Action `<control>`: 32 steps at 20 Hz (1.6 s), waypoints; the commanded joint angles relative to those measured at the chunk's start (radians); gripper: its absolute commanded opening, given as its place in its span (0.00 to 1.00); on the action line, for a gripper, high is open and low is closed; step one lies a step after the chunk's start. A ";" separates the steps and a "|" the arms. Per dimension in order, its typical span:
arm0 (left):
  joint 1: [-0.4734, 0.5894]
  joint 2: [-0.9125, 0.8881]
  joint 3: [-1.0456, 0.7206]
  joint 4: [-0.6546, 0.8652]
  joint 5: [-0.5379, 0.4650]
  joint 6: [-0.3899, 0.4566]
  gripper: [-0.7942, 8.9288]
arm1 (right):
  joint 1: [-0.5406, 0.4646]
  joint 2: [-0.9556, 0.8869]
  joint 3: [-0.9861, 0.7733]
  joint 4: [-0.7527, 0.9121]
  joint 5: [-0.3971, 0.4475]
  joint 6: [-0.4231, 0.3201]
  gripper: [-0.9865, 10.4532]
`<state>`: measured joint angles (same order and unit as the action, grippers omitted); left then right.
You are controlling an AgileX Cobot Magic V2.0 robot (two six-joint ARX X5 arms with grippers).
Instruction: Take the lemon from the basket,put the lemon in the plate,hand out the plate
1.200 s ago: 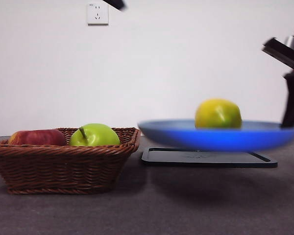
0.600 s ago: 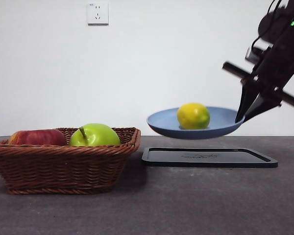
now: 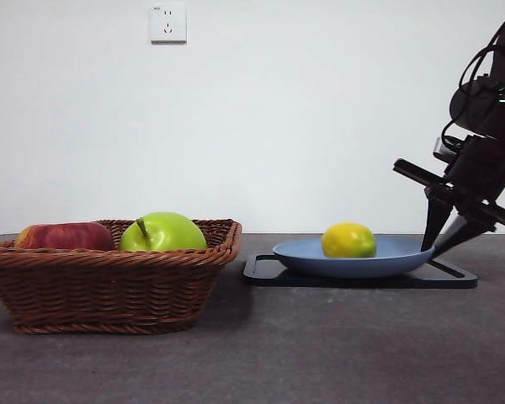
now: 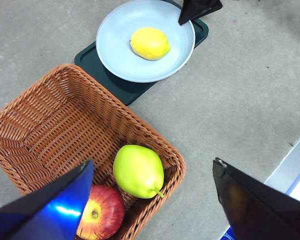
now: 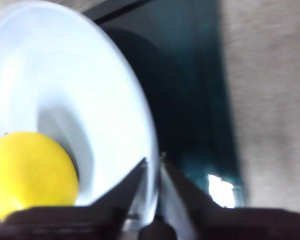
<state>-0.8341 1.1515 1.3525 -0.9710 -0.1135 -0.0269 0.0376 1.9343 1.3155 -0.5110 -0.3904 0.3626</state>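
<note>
The lemon lies in the light blue plate, which sits level on or just above the black tray. My right gripper is shut on the plate's right rim, one jaw above and one below. The right wrist view shows the rim between the jaws of the right gripper, with the lemon beside them. My left gripper is open and empty, high above the wicker basket. From there I see the plate and the lemon. The basket stands at the left.
A green pear and a red apple lie in the basket; the left wrist view shows the green one and the red one in one corner. A wall socket is on the white wall behind.
The plate with the lemon has moved away from the camera and down, from raised in the air to the black tray. The right gripper has come down with it, still on the rim.
</note>
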 commanded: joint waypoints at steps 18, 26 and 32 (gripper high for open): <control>0.034 0.018 0.017 0.096 0.007 0.219 0.11 | 0.106 -0.488 0.022 -0.403 0.003 -0.321 0.09; 0.261 -0.003 -0.029 0.124 0.106 0.241 0.09 | 0.430 -0.772 -0.021 -0.302 0.446 -0.327 0.09; 0.369 -0.270 -0.364 0.422 0.177 0.219 0.09 | 0.581 -1.072 -0.309 0.010 0.687 -0.327 0.09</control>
<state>-0.4614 0.8799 0.9897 -0.5568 0.0570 0.1978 0.6109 0.8570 1.0088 -0.5106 0.2878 0.0368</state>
